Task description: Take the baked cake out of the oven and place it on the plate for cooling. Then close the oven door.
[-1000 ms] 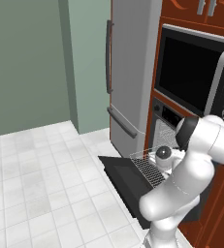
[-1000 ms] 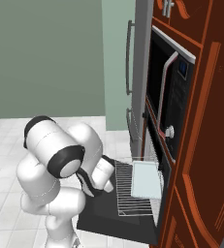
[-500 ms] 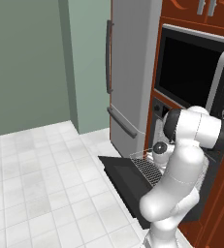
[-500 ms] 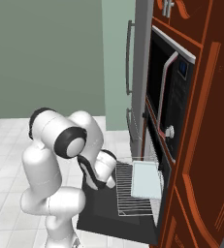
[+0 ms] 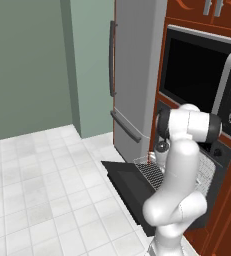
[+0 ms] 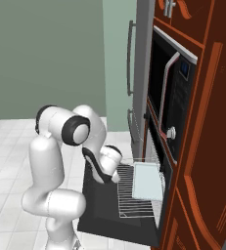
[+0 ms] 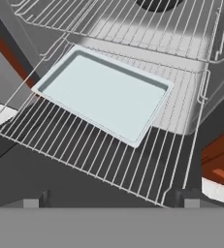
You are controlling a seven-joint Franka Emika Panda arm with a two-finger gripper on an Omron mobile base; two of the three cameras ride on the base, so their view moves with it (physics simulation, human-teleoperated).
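Dark finger tips of the gripper (image 7: 108, 202) stand far apart at the 6 o'clock edge of the hand view, one near each lower corner, with nothing between them. Just beyond them lies the front edge of a pulled-out wire rack (image 7: 133, 169), its thin bars running away toward 12 o'clock. On that rack, around the middle of the hand view, sits a pale blue-grey rectangular tray (image 7: 104, 94), flat and turned a little askew to the bars, with a raised rim. Past the tray the rack continues into the pale interior of the oven (image 7: 133, 48), and at the 12 o'clock edge a dark round shape is cut off by the frame; I cannot tell what it is. The baked cake cannot be made out on the tray or on the bars.

From the right base view, the oven door (image 6: 102, 205) hangs fully open and flat, a black panel at 6 o'clock, with the rack and tray above it and the arm's hand bent down over the rack's near side. Further up at 2 o'clock is the microwave (image 6: 175, 93), set in red-brown wooden cabinets (image 6: 210, 146). Beyond it, at 12 o'clock, stands a grey fridge (image 6: 139, 63) against a green wall (image 6: 46, 53).
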